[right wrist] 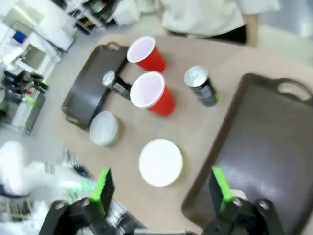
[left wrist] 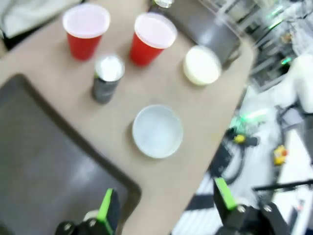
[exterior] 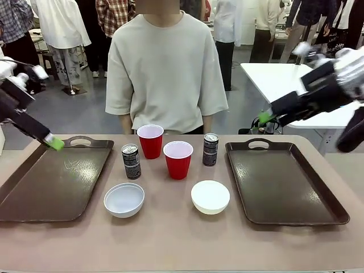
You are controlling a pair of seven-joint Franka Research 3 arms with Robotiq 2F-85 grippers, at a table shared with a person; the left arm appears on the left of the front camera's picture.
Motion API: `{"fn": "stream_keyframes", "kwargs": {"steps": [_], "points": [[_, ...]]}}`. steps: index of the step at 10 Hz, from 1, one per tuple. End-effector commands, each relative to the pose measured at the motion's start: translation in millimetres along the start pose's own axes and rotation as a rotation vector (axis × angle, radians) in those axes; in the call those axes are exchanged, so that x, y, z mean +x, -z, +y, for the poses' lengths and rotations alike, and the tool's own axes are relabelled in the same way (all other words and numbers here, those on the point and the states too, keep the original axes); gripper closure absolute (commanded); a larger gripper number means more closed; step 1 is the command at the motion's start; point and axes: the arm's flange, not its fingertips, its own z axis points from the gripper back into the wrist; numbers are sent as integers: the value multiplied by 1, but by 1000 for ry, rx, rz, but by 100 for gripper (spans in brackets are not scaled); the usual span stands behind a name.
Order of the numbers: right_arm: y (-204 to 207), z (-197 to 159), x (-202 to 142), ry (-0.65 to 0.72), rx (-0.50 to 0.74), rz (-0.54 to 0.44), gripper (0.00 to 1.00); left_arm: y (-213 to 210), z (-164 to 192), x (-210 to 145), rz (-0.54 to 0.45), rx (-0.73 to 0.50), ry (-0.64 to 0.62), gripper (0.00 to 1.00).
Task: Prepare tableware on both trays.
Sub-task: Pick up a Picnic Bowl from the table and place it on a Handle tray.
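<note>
Cups [exterior: 151,140], bowls [exterior: 124,199] and cans [exterior: 131,161] stand on the table [exterior: 170,242] between the trays [exterior: 51,182]; left pincer [left wrist: 164,188] and right pincer [right wrist: 161,173] gape wide.

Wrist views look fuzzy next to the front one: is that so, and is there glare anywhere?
Yes. Front view: sharp, with pale glare streaks on the glossy left tray. Left wrist view: blurred throughout, the can soft-edged and its top washed out. Right wrist view: milder blur, worst along the edges.
</note>
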Motion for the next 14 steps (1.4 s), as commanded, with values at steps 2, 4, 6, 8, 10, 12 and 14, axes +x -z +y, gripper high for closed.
{"fn": "stream_keyframes", "kwargs": {"steps": [2, 4, 6, 8, 10, 12, 14], "points": [[-15, -45, -44, 212, 174, -151, 0, -16, 57, -25, -236, -278, -245, 0], [-17, -62, -66, 269, 205, -166, 0, -23, 78, -52, -333, -283, -392, 0], [-11, -75, -79, 308, 213, -149, 0, -33, 91, -68, -362, -263, -463, 0], [-7, -82, -87, 330, 209, -119, 0, -29, 90, -72, -399, -242, -494, 0], [-21, -103, -35, 346, 210, -120, 0, -36, 102, -77, -360, -256, -475, 0], [-21, -103, -35, 346, 210, -120, 0, -36, 102, -77, -360, -256, -475, 0], [-21, -103, -35, 346, 210, -120, 0, -36, 102, -77, -360, -256, -475, 0]]}}
